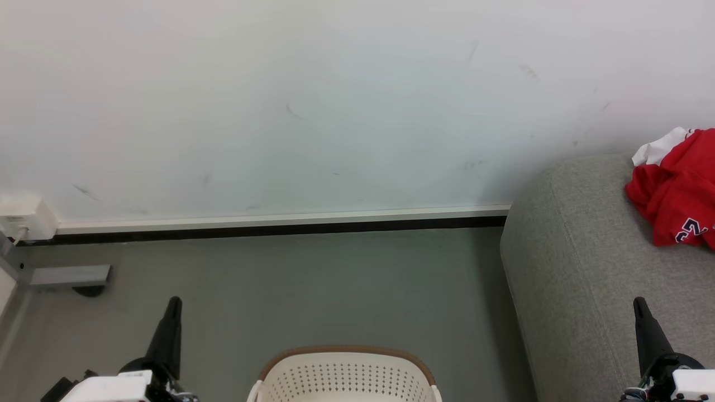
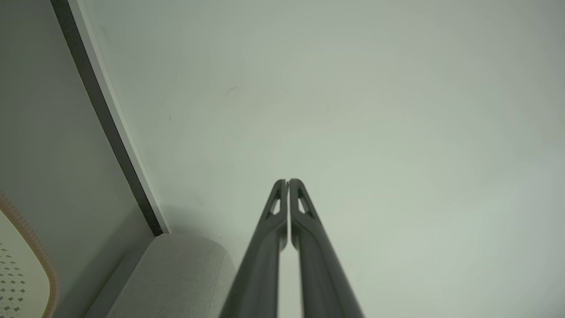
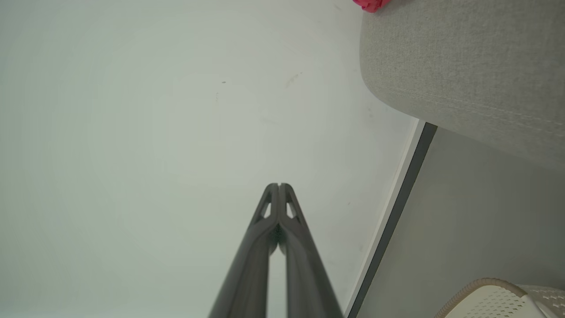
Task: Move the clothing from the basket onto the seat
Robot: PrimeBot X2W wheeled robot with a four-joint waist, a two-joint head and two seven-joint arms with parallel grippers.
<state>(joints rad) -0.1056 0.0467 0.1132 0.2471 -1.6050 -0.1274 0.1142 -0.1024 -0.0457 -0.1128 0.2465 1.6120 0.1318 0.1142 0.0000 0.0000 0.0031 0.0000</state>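
Clothing (image 1: 676,190) crumpled red, white panel, navy numerals, on seat (image 1: 581,268); left claw (image 1: 174,302), right claw (image 1: 639,302) closed, empty.

Each jaws pair is two long dark grey fingers (image 2: 267,247), slim and tapering, with a slot cut through near the rounded tip. In the head view they rise from black wrists (image 1: 662,365) backed by white housings (image 1: 114,385).
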